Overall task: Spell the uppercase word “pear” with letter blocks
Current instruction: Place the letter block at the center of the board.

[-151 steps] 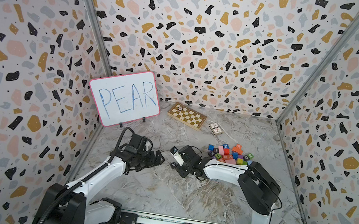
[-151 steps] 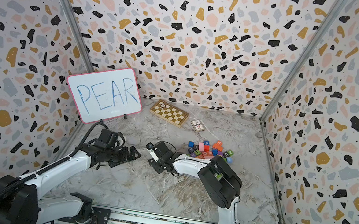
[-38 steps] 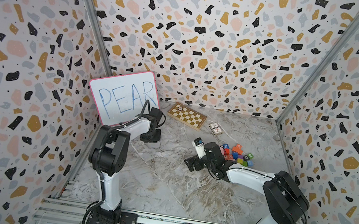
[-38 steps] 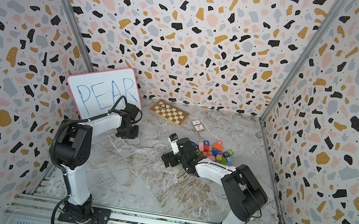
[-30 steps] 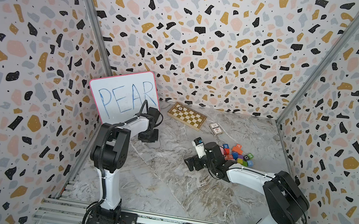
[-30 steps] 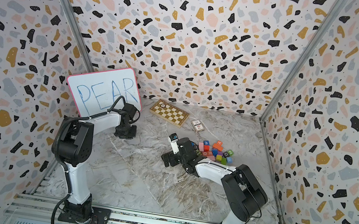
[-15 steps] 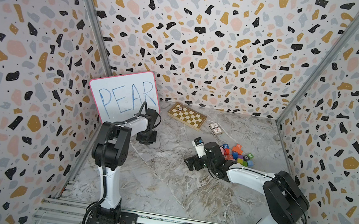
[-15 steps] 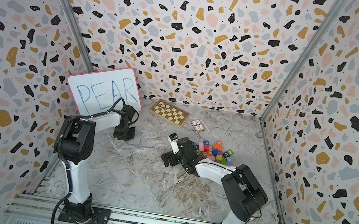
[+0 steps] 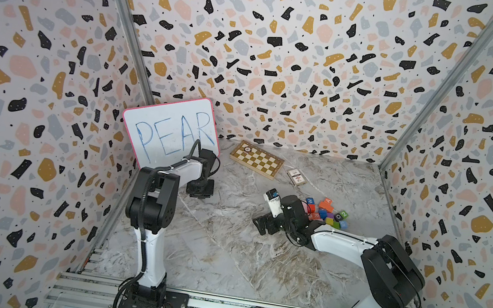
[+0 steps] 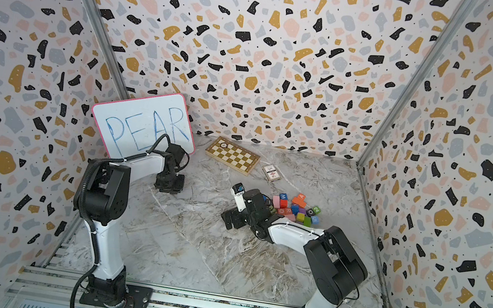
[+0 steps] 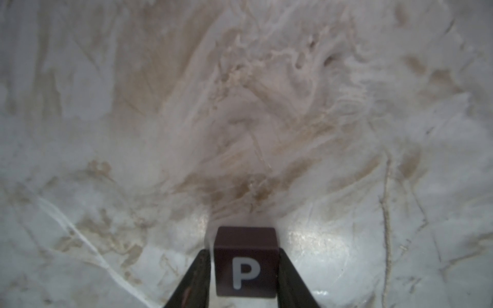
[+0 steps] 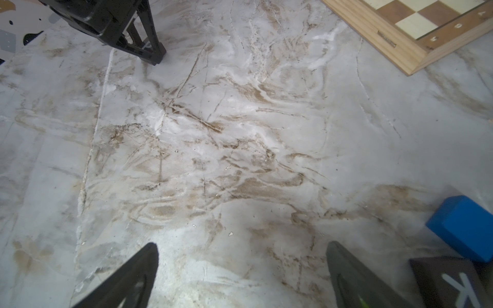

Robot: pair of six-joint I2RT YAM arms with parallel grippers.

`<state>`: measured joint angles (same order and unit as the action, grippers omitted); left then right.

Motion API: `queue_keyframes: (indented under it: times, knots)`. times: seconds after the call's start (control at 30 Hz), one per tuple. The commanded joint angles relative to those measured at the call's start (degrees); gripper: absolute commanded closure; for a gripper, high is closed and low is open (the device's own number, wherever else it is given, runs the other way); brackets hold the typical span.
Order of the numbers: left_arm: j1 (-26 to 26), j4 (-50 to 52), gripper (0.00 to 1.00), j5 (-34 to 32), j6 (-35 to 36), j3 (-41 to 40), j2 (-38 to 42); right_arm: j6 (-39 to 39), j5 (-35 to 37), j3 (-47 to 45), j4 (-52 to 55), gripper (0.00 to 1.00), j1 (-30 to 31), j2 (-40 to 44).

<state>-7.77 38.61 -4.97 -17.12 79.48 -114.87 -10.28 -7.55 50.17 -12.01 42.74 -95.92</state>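
Note:
A dark letter block with a pale P [image 11: 245, 266] rests on the marble floor between the fingers of my left gripper [image 11: 244, 252]. The jaws have parted a little: a thin pale gap shows on one side of the cube. In both top views the left gripper [image 9: 198, 189] [image 10: 169, 184] points down just in front of the whiteboard and hides the P. The other letter blocks lie in a pile at the right, among them an orange A [image 9: 327, 202] and an orange-red R [image 10: 288, 210]. My right gripper [image 9: 264, 224] [image 12: 241, 245] stands open and empty beside that pile.
A whiteboard [image 9: 171, 132] reading PEAR leans on the left wall. A wooden chessboard [image 9: 256, 159] and a card deck [image 9: 296, 176] lie at the back. In the right wrist view, a blue block [image 12: 464, 229] and a dark K block [image 12: 453, 282] sit beside one finger.
Five seconds ago both grippers met mid-table; the left arm has since gone to the whiteboard. Over the last second it settled slightly and its jaws loosened on the P block. The right arm is still.

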Motion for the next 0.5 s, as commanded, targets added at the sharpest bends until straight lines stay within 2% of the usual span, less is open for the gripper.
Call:
queue_keyframes:
  times: [0.0,0.2,0.3,0.47]
  knots:
    - [0.48,1.82,0.6,0.23,0.27,1.35,-0.66,-0.48,-0.1,0.13,0.57,0.0,-0.11,2.77]
    - [0.54,3.03,0.57,0.23,-0.63,1.44,1.87,-0.74,-0.26,1.15,1.94,0.0,-0.11,3.77]
    - [0.48,3.38,0.54,1.24,-1.39,1.1,4.71,-0.06,1.16,3.22,6.07,0.01,-0.57,4.95]
    - [-0.02,3.49,0.51,5.58,-3.93,-1.32,11.04,-2.57,3.72,3.17,12.14,0.0,-4.38,10.82]
